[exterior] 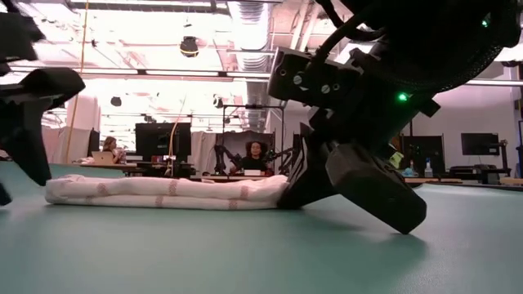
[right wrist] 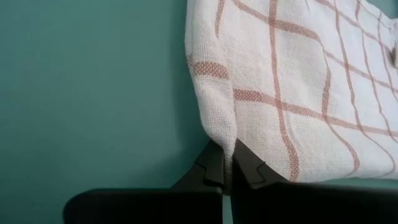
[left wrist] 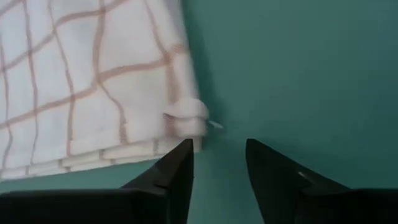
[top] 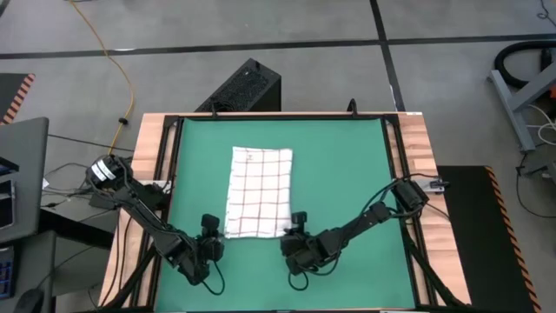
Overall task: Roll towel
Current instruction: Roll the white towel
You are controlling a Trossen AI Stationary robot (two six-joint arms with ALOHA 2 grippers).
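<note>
High view: right gripper (top: 298, 228) pinches towel (top: 259, 191) corner on mat (top: 347, 174).

Even overhead light over the mat (top: 347, 174), glare behind it.
Ceiling lights (exterior: 163, 37) blow out to white in the low view, leaving the right gripper (exterior: 327, 184) a near-silhouette, close and soft. The towel (exterior: 163, 192) casts only a thin shadow. In the left wrist view the towel's weave blurs; the right wrist view shows it crisply.
</note>
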